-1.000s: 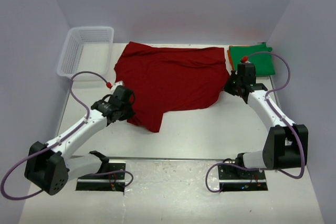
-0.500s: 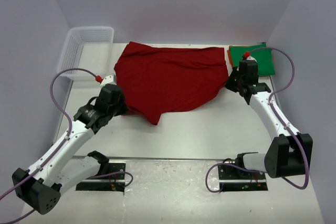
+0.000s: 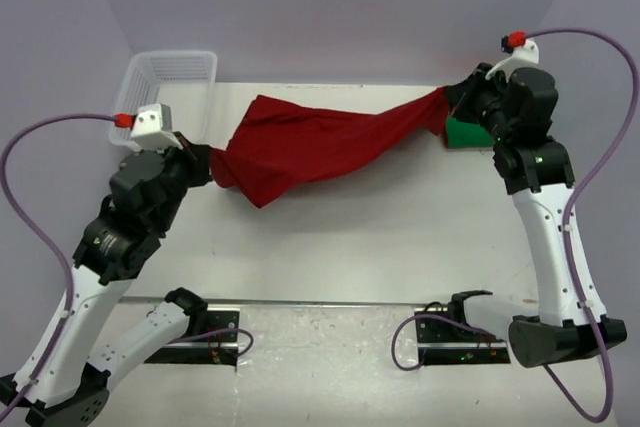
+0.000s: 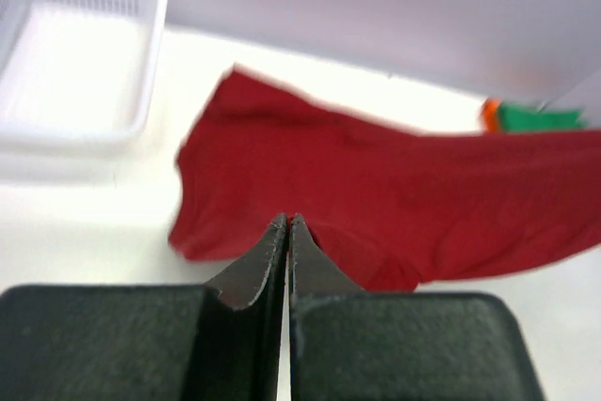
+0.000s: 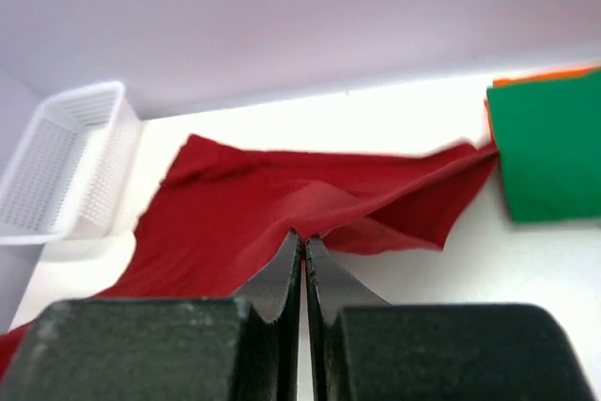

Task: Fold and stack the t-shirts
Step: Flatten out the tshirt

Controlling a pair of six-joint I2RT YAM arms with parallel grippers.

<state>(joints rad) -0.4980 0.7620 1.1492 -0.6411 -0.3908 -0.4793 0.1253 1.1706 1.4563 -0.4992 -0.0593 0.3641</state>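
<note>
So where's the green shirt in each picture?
Top external: green t-shirt at far right, mostly hidden behind the right arm.
Left wrist: small strip at the right edge.
Right wrist: large, at the right edge.
Shared landmark: dark red t-shirt, just left of it everywhere.

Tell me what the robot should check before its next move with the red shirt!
1. Grip of the left claw on the red shirt: ok, shut on it.
2. Grip of the right claw on the red shirt: ok, shut on it.
3. The red shirt stretched smooth between the claws: not ok, it sags and bunches.
4. The red shirt's low fold off the table: cannot tell.
5. The green shirt lying folded on the orange shirt: ok.
6. The basket apart from the red shirt: ok.
</note>
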